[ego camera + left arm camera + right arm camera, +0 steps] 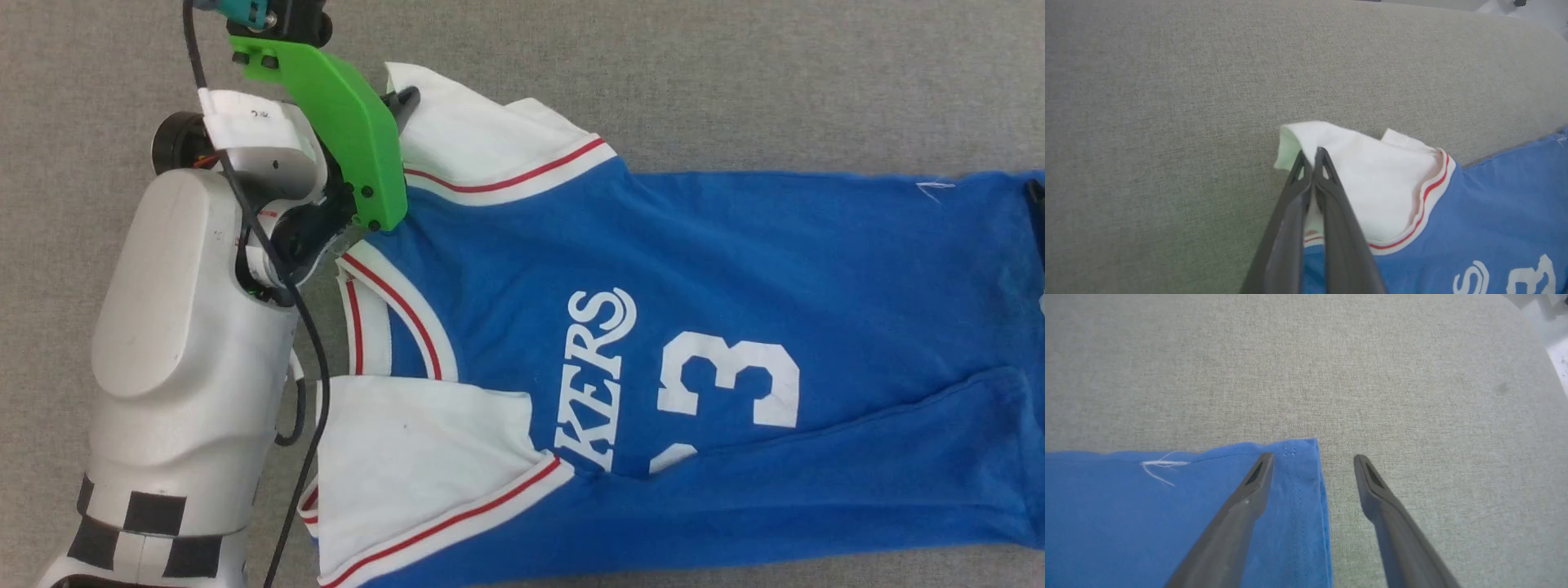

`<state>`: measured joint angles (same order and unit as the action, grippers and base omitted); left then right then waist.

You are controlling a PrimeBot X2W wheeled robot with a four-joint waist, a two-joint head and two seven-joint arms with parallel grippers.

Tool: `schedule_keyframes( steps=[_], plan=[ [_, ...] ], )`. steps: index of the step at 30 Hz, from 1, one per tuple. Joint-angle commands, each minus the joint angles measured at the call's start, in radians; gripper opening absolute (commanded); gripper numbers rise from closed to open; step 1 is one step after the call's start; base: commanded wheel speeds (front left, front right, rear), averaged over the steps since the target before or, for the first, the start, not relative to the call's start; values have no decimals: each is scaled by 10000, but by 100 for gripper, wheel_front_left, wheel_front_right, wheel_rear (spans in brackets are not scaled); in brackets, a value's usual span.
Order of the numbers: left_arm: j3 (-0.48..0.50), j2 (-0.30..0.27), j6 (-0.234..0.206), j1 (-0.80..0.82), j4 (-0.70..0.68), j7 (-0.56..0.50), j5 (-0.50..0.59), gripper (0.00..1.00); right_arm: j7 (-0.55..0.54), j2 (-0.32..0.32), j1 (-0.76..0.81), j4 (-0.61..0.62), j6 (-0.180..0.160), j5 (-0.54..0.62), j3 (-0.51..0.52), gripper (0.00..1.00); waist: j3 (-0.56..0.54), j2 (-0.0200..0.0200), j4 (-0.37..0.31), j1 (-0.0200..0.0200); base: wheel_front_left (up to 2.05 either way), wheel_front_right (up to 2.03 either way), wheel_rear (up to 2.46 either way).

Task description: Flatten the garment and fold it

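Blue garment (pixel 735 269) lies front-up on the grey counter (pixel 735 82), mostly spread; one long side lapped over itself, sleeves rumpled. Left pincer (pixel 1311 151) pinches the white sleeve (pixel 1372 183); right pincer (pixel 1312 457) spread, straddling the hem corner (pixel 1306 449). Flattening done; folding begun.

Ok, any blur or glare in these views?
Head view: even light, no glare, garment lettering sharp. Left wrist view: left gripper blurs near the bottom edge. Right wrist view: right gripper soft up close, hem stitching crisp.
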<state>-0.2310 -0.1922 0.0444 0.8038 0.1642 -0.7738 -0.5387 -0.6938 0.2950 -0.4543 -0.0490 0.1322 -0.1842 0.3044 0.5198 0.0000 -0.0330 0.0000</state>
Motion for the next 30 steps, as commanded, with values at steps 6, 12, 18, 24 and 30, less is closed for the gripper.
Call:
schedule_keyframes(
  steps=[6,12,18,24,30],
  plan=[
    [-18,-4,65,302,3,44,-125,0,-162,153,-339,-398,-15,-101,-222,100,357,0,89,0,0,0,0],
    [54,-14,57,451,-16,283,-148,0,82,214,-517,-601,-15,-107,-246,0,506,0,104,0,0,0,0],
    [338,43,335,388,1,1635,-297,0,992,227,-626,-636,-15,-113,-267,0,227,0,60,0,0,0,0],
    [489,-156,646,-325,-439,2856,-569,0,1946,-102,-330,-39,-15,-502,-290,0,-508,0,18,0,0,0,0],
    [610,-617,757,-1896,-1603,4030,-553,0,2809,-578,499,981,-15,-853,-291,0,-1424,0,-84,0,0,0,0]
  ],
)
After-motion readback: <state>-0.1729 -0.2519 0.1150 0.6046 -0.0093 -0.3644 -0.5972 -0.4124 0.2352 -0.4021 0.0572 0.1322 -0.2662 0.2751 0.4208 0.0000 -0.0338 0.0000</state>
